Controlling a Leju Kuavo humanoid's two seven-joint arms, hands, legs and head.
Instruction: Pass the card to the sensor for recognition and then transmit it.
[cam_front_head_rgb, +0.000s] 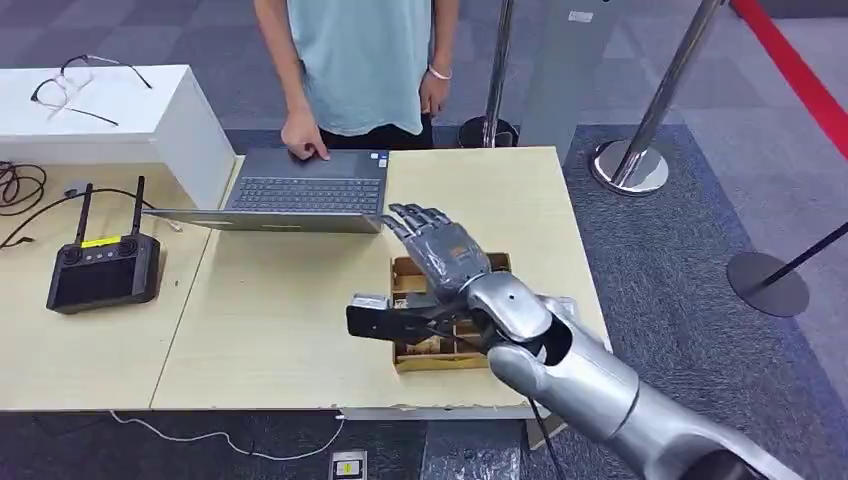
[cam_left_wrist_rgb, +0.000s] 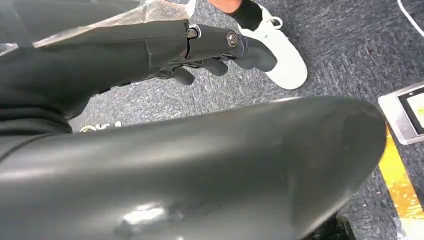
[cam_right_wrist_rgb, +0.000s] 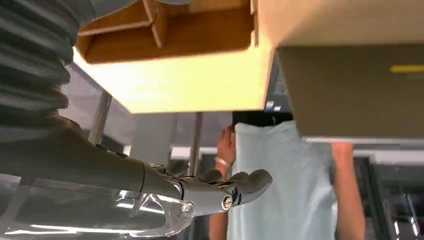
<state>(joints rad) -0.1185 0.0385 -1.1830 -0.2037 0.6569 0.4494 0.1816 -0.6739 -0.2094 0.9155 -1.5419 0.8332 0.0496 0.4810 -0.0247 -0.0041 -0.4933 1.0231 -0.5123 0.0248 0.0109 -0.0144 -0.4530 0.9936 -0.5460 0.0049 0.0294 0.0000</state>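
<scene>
My right hand (cam_front_head_rgb: 440, 250) hovers over the far end of a shallow wooden box (cam_front_head_rgb: 430, 352) with compartments, near the table's front right. Its fingers are stretched out and apart, pointing toward the laptop (cam_front_head_rgb: 300, 192), and I see nothing between them. In the right wrist view the same hand (cam_right_wrist_rgb: 220, 192) is extended and holds nothing, with the wooden box (cam_right_wrist_rgb: 165, 30) close behind it. My left hand (cam_left_wrist_rgb: 200, 55) hangs beside my body above the carpet, fingers loosely apart and holding nothing. What lies inside the box is too small to make out.
A person (cam_front_head_rgb: 365, 60) stands across the table with one hand (cam_front_head_rgb: 303, 135) on the laptop. A black remote controller (cam_front_head_rgb: 102, 270) lies on the left table. Glasses (cam_front_head_rgb: 70, 90) rest on a white box. Stanchion posts (cam_front_head_rgb: 630, 165) stand to the right.
</scene>
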